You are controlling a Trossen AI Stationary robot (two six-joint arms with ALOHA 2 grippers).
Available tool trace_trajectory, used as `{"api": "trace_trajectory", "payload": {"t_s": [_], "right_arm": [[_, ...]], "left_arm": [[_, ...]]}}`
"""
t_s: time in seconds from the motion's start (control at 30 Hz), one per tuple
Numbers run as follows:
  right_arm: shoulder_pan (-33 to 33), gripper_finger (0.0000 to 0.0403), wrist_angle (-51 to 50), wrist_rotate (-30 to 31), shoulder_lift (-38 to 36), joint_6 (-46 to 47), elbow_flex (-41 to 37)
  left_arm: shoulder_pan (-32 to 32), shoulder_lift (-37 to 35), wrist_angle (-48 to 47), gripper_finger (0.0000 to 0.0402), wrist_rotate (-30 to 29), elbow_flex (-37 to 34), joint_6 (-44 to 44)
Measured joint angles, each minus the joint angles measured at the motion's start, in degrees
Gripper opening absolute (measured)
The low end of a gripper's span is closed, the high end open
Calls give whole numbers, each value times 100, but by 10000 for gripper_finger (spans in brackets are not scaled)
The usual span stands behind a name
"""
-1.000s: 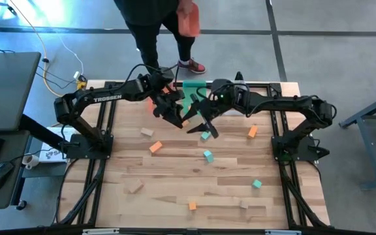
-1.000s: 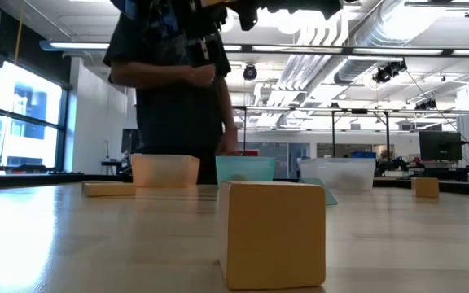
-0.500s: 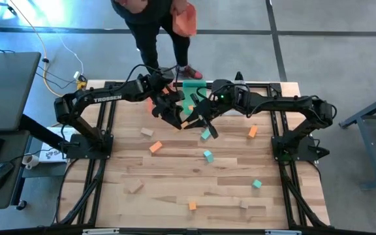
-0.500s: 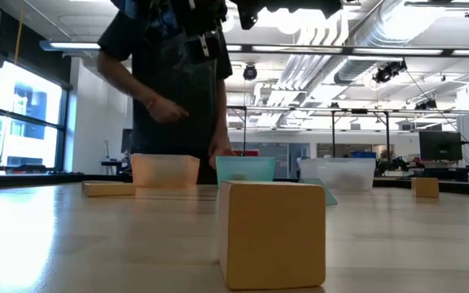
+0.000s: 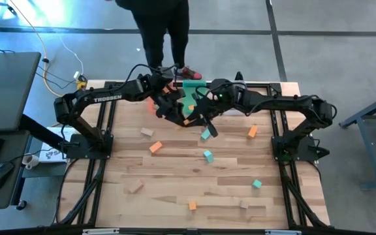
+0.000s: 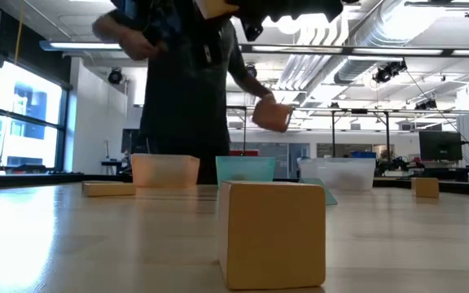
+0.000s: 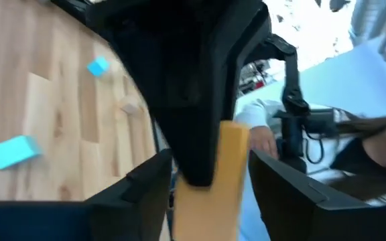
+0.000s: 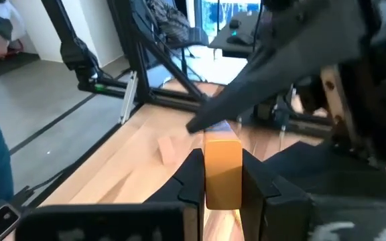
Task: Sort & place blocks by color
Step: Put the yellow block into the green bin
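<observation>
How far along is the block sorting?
Done: cannot tell, the two arms hide the plastic trays' contents. In hand: right pincer shut on a small orange rectangular block over the wooden table's far middle, left pincer open around it. Left: about nine loose orange, teal and tan wooden blocks on the table.

An orange block (image 7: 214, 181) stood upright between the left hand's (image 7: 210, 184) spread fingers (image 7: 136, 191), a dark finger of the other arm (image 7: 193, 94) pressed against it — two teal blocks (image 7: 15, 151) lay on the bench (image 7: 59, 120) beyond.
</observation>
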Motion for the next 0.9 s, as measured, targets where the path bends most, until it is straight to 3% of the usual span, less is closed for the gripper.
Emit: {"api": "trace_trajectory", "payload": {"t_s": [0.2,0.4,0.63,0.9], "right_arm": [[-240,32,-499,-7,0,-30,0],[-539,32,-1032,157,0,-298,0],[-879,31,-1482,1190,0,-870,0],[-1209,31,-1291,2235,199,-812,0]], "left_arm": [[140,2,-19,225,-485,0,140],[436,0,-9,226,-738,0,143],[735,2,-17,222,-1351,0,419],[871,2,-26,222,-2590,0,688]]}}
